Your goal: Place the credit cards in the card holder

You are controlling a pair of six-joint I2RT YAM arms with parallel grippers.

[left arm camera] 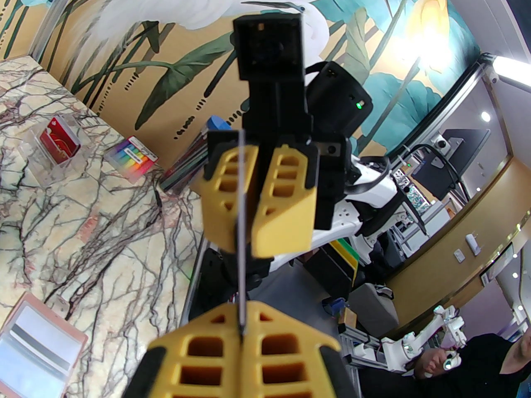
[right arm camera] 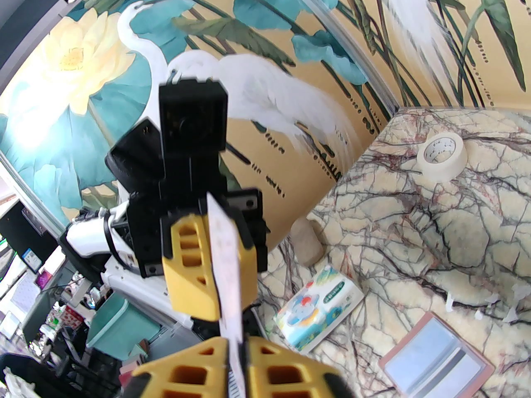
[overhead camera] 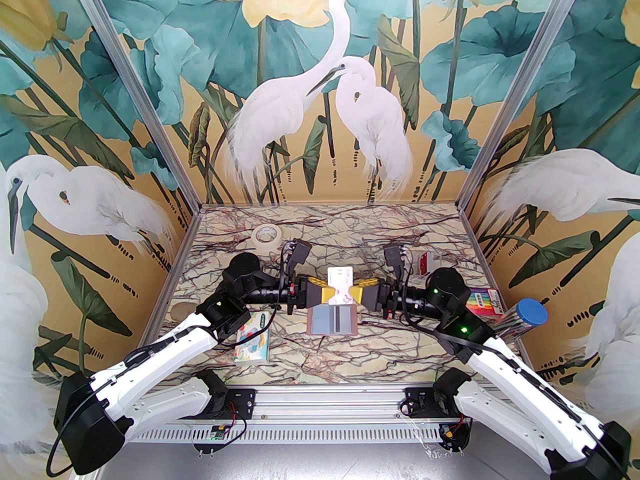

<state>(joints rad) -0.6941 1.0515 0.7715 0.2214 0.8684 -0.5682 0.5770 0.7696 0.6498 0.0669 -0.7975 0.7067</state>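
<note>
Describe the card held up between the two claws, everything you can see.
The card is a thin, stiff-looking white plastic rectangle with small print and a reddish mark near one corner. It is held face up, clear of the table, near the open pink card holder. The left claw is shut on one long edge; the opposite edge sits between the fingers of the right claw, grip unclear.
</note>
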